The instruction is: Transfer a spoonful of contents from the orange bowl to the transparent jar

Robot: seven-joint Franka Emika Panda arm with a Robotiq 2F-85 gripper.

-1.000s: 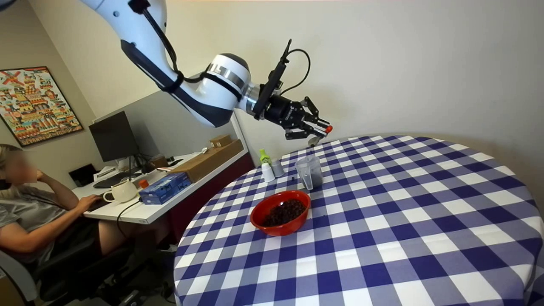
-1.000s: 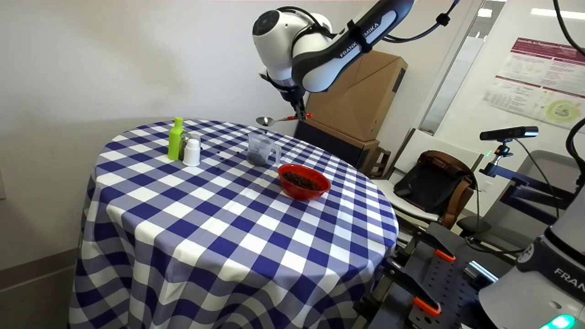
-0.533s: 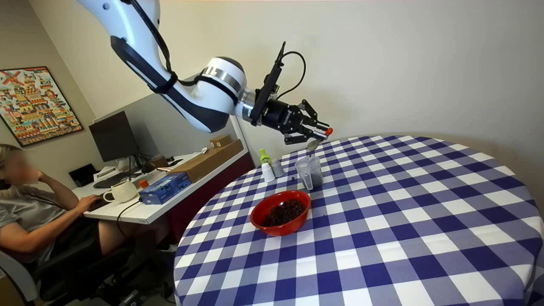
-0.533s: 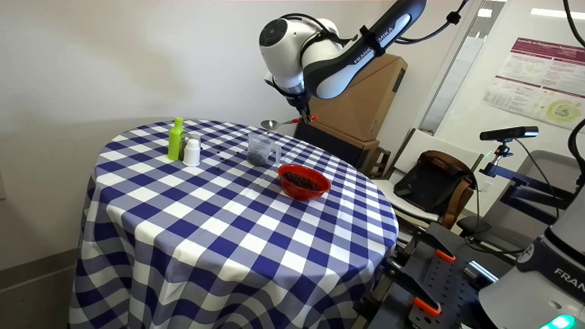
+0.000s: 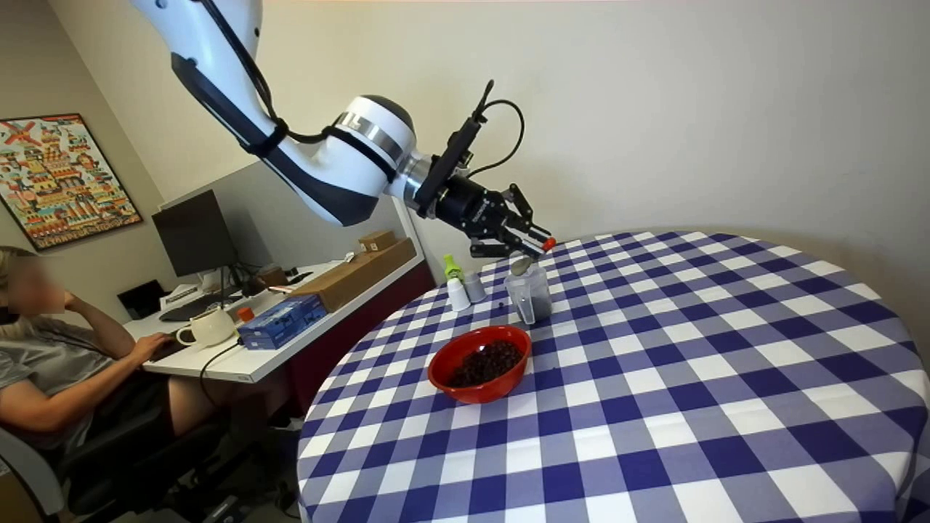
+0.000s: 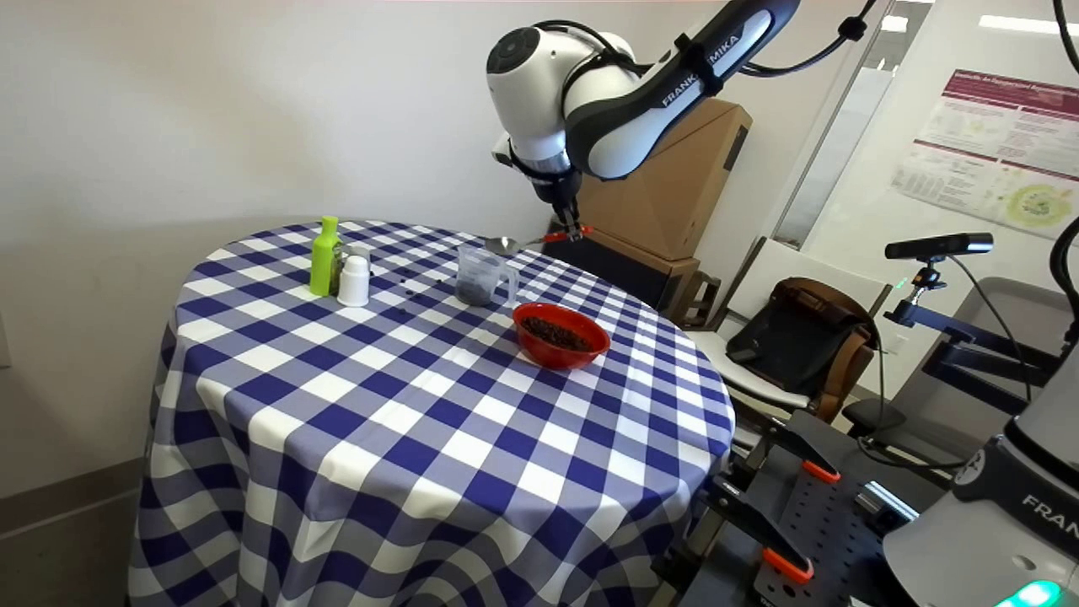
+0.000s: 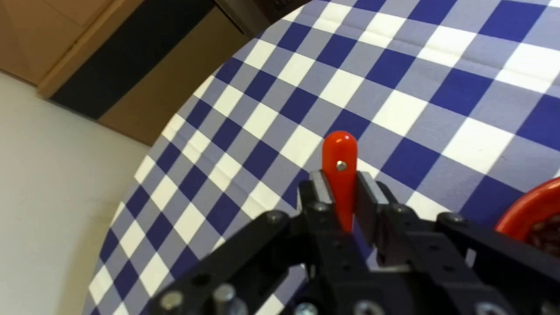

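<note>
Hanging at the top of the clear jar (image 6: 477,271), the spoon (image 6: 502,246) is right in the pouring zone, and this looks like the tipping-out step, perhaps the tail end of it! The jaws are clamped about the spoon's red handle (image 7: 341,183), the rounded end poking out past them in the wrist view. No dark heap shows in the spoon's head, though whether it's wholly bare, or brushing the rim, is too small to call; the jar's bottom looks dark, so some is probably in. Next, I'd judge: if anything remains, more tilt over the mouth; if not, a straight lift before any swing away, since a low sideways move could knock the jar over. Near the jar, in both exterior views, sits the red-orange bowl (image 5: 476,396), with plenty of dark bits (image 5: 488,363) inside. And what a tabletop (image 5: 676,407), all blue and white checks, a few specks (image 6: 410,292) strewn between the jar and a white shaker (image 6: 354,282), a green bottle (image 6: 323,261) just beside that. Beyond: a pale wall (image 5: 690,131), a bright framed poster (image 5: 69,183), a person (image 5: 58,363) seated near a dark monitor (image 5: 195,234), big cardboard boxes (image 6: 666,194), a small camera (image 6: 938,245), and a brown-and-black bag (image 6: 780,341) on a pale chair (image 6: 769,268).
</note>
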